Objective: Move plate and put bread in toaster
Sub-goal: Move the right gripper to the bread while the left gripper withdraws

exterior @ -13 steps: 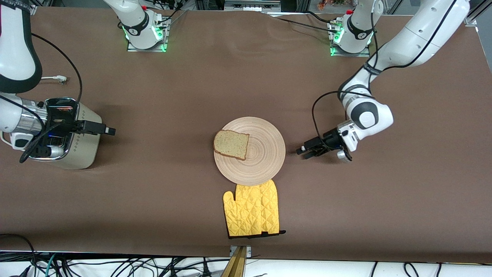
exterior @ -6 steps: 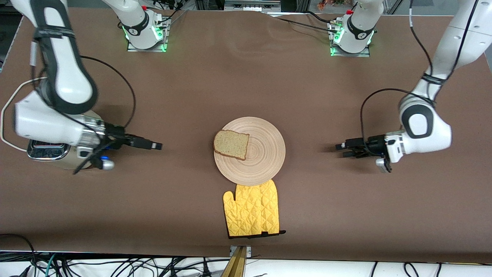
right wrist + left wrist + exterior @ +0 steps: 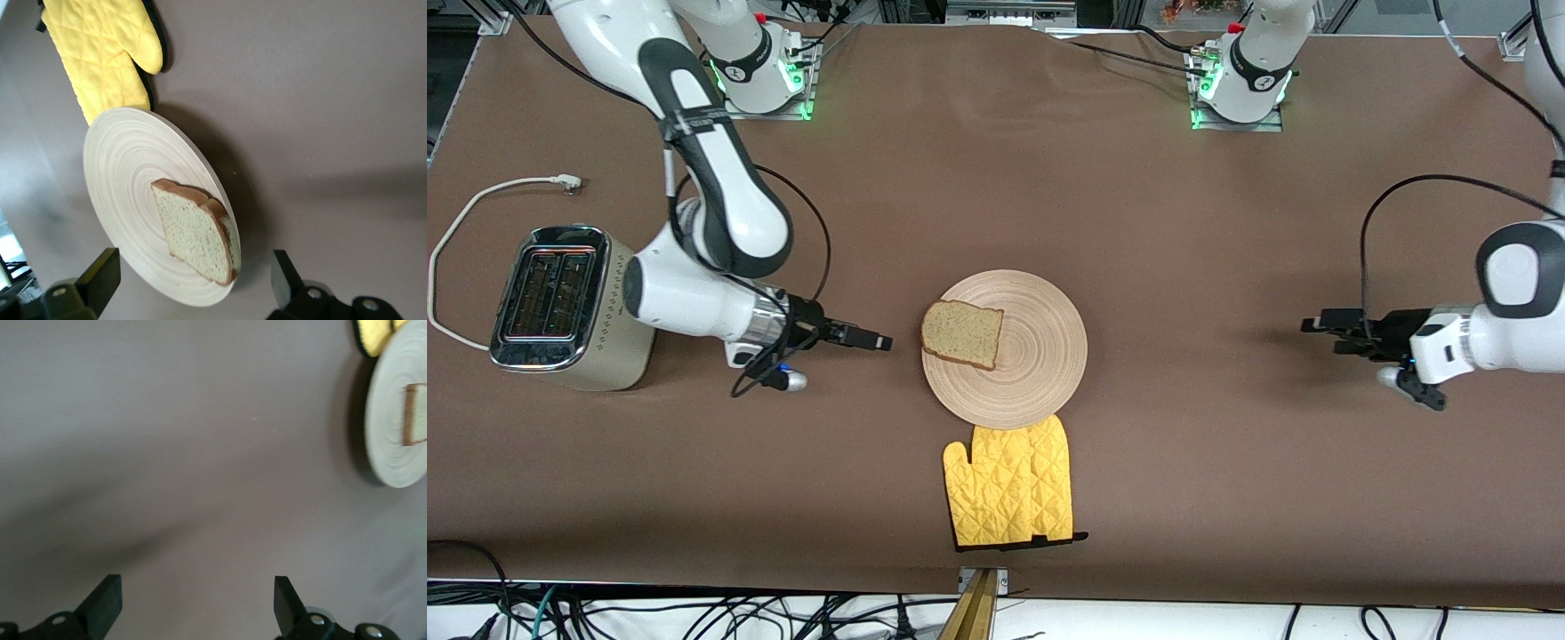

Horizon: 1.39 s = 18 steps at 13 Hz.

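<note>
The light wooden plate [image 3: 1040, 356] lies mid-table with the bread [image 3: 961, 333] on it, at the side toward the right arm's end. The cream toaster [image 3: 560, 307] stands at the right arm's end, both slots empty. My right gripper [image 3: 876, 340] is open, well above the table between toaster and plate, close to the plate's rim. In the right wrist view its gripper [image 3: 193, 267] points at the plate [image 3: 133, 173] and the bread [image 3: 197, 233]. My left gripper [image 3: 1316, 324] is open and empty, well away from the plate toward the left arm's end. In the left wrist view its gripper [image 3: 195, 587] faces bare table, with the plate [image 3: 390, 433] off at the edge.
A yellow quilted oven mitt [image 3: 1009, 484] lies just nearer the front camera than the plate, its tip touching the rim. It also shows in the right wrist view [image 3: 100, 53]. The toaster's white cord [image 3: 463, 213] loops by the table's edge.
My right gripper has swung from over the toaster across to just beside the plate. My left gripper has drawn away from the plate toward the left arm's end. Plate and bread have not moved.
</note>
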Each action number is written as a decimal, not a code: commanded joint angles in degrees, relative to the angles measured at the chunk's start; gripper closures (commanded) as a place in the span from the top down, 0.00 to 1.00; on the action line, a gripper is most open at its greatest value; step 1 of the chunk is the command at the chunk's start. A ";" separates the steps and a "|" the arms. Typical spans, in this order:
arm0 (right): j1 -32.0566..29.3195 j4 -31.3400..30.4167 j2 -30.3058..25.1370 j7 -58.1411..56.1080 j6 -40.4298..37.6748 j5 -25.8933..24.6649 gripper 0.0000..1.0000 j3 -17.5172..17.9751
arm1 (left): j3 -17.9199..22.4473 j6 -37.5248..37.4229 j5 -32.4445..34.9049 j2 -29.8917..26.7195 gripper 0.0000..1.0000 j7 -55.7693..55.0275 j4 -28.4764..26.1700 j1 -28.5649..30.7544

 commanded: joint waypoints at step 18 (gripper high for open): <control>9.87 0.00 6.83 0.08 9.06 4.31 0.78 -0.56 | 26.95 -5.67 6.20 -35.00 1.00 -18.92 -9.56 -34.08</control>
